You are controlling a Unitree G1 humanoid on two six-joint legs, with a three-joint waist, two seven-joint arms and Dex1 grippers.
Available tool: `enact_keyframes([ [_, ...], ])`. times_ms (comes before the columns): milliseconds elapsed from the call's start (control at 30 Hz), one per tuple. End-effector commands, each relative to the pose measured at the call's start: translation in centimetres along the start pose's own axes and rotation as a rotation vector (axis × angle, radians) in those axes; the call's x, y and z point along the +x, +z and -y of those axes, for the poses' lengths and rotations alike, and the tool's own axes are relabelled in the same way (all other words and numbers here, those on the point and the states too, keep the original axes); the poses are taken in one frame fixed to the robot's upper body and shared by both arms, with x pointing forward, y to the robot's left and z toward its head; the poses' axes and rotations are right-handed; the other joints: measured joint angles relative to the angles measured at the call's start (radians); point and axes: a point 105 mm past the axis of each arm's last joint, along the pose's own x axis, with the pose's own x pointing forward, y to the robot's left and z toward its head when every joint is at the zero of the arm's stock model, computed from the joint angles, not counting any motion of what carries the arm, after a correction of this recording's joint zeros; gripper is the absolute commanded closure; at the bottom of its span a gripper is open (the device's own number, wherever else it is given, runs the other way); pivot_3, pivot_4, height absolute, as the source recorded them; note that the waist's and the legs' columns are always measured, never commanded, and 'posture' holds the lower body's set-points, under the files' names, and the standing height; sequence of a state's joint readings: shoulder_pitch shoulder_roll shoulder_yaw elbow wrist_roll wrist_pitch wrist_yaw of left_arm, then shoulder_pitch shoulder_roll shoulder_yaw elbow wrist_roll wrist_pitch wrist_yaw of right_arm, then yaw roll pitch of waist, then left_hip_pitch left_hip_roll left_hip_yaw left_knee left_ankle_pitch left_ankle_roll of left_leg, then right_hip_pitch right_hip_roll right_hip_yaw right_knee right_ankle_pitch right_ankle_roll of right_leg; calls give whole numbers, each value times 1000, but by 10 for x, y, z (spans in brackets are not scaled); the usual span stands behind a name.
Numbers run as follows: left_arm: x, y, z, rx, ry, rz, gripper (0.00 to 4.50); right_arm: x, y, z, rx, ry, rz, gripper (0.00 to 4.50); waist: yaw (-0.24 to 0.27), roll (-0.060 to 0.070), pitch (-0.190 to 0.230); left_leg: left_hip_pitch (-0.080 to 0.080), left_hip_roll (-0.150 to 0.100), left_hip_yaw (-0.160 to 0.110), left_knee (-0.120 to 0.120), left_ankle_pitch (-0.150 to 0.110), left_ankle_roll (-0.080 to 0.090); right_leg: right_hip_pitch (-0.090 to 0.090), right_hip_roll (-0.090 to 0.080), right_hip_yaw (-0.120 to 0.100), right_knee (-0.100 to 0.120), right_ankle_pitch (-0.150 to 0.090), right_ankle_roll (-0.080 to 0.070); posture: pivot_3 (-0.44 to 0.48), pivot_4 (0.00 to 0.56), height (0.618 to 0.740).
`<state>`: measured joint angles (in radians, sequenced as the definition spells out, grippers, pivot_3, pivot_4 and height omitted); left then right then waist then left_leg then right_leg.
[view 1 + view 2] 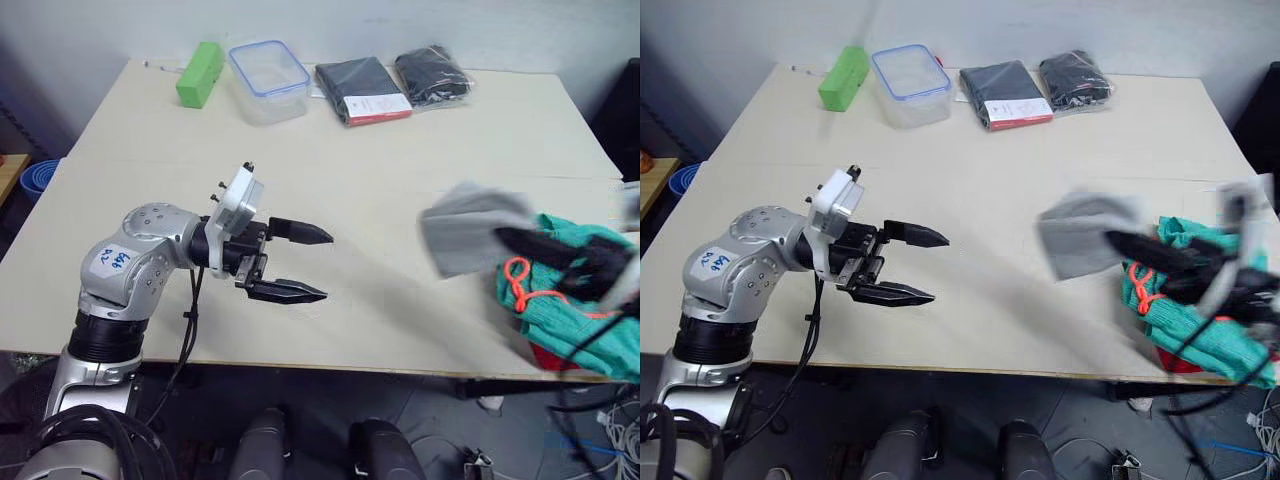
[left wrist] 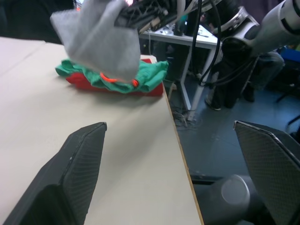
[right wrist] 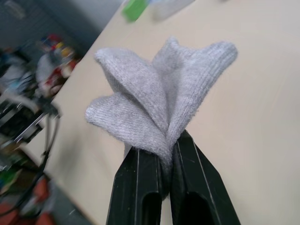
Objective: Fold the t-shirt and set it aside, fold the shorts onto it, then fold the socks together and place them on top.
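Left gripper [image 1: 305, 263] nearest, near-left over bench [image 1: 380, 170], fingers spread wide, empty. Right gripper [image 3: 161, 161] fingers pinched on light grey knit socks [image 1: 467, 228], above teal shorts [image 1: 585, 290] stacked on red t-shirt [image 2: 150, 88] at near-right edge. Risk: thin pinch, socks unfold or slide off stack over edge.

Grey socks [image 3: 164, 103] pinched aloft (bunched), teal shorts [image 1: 575, 300] folded atop red t-shirt [image 2: 112, 87]

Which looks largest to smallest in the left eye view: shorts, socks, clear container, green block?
1. shorts
2. socks and clear container, alike; the socks are blurred, so unranked
3. green block
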<state>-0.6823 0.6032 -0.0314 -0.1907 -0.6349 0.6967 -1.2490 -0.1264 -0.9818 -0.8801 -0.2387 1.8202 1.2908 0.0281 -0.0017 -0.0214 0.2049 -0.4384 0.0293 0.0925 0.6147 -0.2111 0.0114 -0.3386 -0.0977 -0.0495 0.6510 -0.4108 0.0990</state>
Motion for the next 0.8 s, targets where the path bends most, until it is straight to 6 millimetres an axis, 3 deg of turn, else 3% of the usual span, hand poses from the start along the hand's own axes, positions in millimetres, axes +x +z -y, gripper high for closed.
enact_keyframes([
  [33,0,5,1,44,35,29,14,-42,25,39,31,-171,96,4500,1,0,0,0,0,0,0,1,1,0,0,0,0,0,1,0,150,740],
  [133,1,1,-1,43,53,31,14,-58,19,69,44,-293,62,4500,-3,0,0,1,0,2,0,2,3,0,0,2,0,1,2,0,150,740],
  [367,8,1,-5,59,60,42,14,-32,-41,150,55,-589,-50,4500,-19,-1,0,2,0,1,0,5,-1,-1,1,3,2,2,2,0,150,740],
  [400,9,2,-6,60,58,41,0,-29,-50,157,63,-613,-58,3869,-18,0,0,2,0,1,-1,6,-1,-2,1,3,2,2,2,0,150,740],
  [467,8,3,-6,59,56,40,0,-30,-58,167,53,-646,-59,3288,-16,2,0,1,0,1,-1,6,-2,-3,2,3,3,2,2,0,150,740],
  [600,3,2,-7,44,57,24,0,-47,-52,175,-35,-698,-31,1876,-2,5,0,1,-1,2,-1,6,-2,-3,3,3,3,2,2,0,150,740],
  [767,-14,-5,-10,-10,94,-3,0,-85,-19,151,-227,-616,-23,144,8,7,0,1,-2,2,-1,6,-1,-2,3,3,3,2,2,0,150,740],
  [800,-20,-6,-9,-24,99,-11,0,-95,-10,144,-271,-595,-34,12,7,7,0,1,-2,2,-1,6,0,-2,3,3,2,2,2,0,150,740],
])
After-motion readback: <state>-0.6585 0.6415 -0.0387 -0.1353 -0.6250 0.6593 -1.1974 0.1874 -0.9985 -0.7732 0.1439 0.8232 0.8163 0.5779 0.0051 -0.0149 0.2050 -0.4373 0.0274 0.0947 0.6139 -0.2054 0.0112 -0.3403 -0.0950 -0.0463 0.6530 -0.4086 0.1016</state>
